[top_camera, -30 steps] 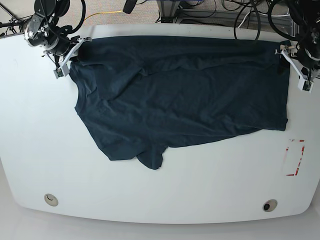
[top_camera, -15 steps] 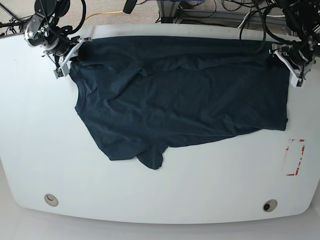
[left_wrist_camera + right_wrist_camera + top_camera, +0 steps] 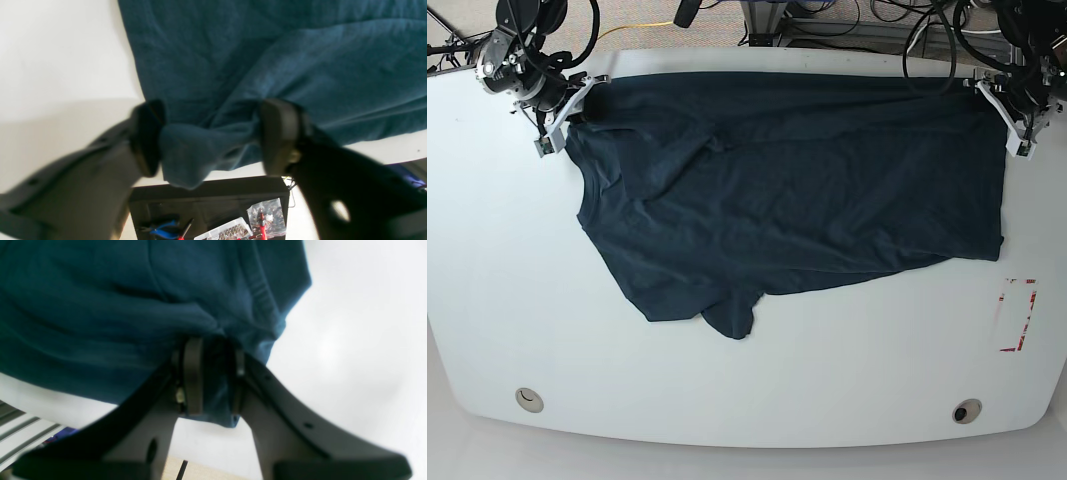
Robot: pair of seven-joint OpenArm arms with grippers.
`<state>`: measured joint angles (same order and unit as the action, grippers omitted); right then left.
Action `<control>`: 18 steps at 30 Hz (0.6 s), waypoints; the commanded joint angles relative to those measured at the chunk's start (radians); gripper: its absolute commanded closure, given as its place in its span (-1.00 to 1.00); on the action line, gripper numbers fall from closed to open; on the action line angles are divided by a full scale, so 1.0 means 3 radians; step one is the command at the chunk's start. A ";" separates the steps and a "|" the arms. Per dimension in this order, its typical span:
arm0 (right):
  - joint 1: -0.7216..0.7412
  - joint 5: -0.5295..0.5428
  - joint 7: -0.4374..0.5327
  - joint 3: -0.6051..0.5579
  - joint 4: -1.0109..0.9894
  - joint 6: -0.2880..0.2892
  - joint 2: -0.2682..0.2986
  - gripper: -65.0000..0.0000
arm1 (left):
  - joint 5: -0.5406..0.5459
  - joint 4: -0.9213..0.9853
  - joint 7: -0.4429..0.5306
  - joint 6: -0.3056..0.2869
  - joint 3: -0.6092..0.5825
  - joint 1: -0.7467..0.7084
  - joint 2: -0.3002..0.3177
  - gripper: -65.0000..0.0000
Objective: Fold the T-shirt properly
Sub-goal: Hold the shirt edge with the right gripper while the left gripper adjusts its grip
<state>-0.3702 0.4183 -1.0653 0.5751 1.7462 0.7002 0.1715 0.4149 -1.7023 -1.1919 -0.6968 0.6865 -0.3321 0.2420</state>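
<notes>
Left wrist view first: the left claw (image 3: 210, 136) stands fairly wide, and a bunched corner of the T-shirt (image 3: 267, 60) sits right between its two pads, cloth touching both. Whether that counts as a firm pinch, I cannot tell. Beyond the claw the shirt spreads away over the white bench (image 3: 60, 56); below the claw, past the bench edge, there is a dark tray of tools (image 3: 213, 213).

Over to the right wrist view: the right claw (image 3: 211, 380) is narrow, clamped on a gathered fold of the T-shirt (image 3: 116, 306), with a bit of cloth poking out below the pads. The rest of the shirt lies ahead and to one side of the claw, bare bench (image 3: 350, 340) on the other.

Base view now: the T-shirt (image 3: 797, 190) lies spread across the far half of the bench (image 3: 727, 390), a sleeve trailing toward the near edge. The right claw (image 3: 562, 105) grips one far corner, the left claw (image 3: 1012, 110) sits at the other far corner.
</notes>
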 commanded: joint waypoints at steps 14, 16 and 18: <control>-0.0042 -0.0144 -0.0175 -0.0007 -0.0018 -0.0007 -0.0001 0.64 | -0.0117 -0.0225 0.0022 -0.0005 0.0011 0.0010 0.0060 0.89; -0.0037 -0.0144 -0.0175 -0.0007 -0.0023 -0.0007 -0.0001 0.64 | -0.0117 -0.0379 0.0017 -0.0005 0.0006 0.0010 0.0060 0.88; -0.0032 -0.0144 -0.0175 -0.0007 -0.0023 -0.0007 -0.0001 0.64 | -0.0122 -0.0522 0.0012 -0.0005 -0.0015 0.0010 0.0060 0.83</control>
<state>-0.3698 0.4183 -1.0657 0.5751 1.7462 0.7002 0.1696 0.3782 -1.8114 -1.1999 -0.6971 0.6846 -0.3321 0.2413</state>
